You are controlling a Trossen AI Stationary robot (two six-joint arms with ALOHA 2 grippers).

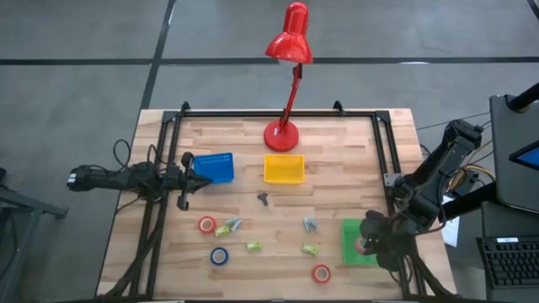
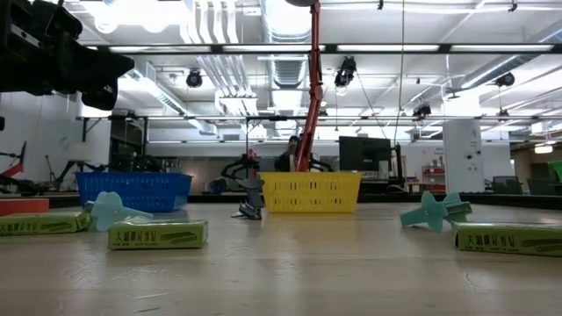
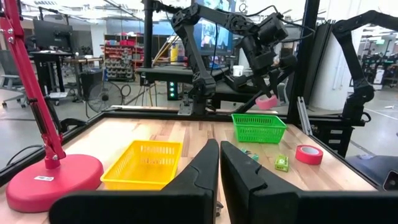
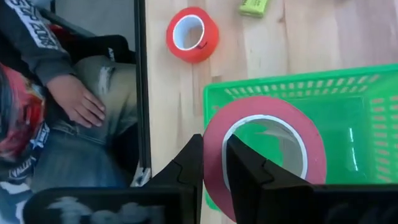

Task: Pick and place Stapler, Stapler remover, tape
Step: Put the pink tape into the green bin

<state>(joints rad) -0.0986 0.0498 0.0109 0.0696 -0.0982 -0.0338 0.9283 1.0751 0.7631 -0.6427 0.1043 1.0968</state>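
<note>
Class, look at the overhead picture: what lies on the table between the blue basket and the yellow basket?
Nothing: in the high view, only bare wood separates the blue basket from the yellow basket.

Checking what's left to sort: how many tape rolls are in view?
4. Red roll and blue roll lie front-left, another red roll front-right, and one red roll is held by the right gripper over the green bin.

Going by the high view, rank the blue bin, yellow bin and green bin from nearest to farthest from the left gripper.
1. Blue bin: just beside the left gripper, on the table's left.
2. Yellow bin: mid-table, in front of the lamp base.
3. Green bin: far right, under the right gripper.
</note>
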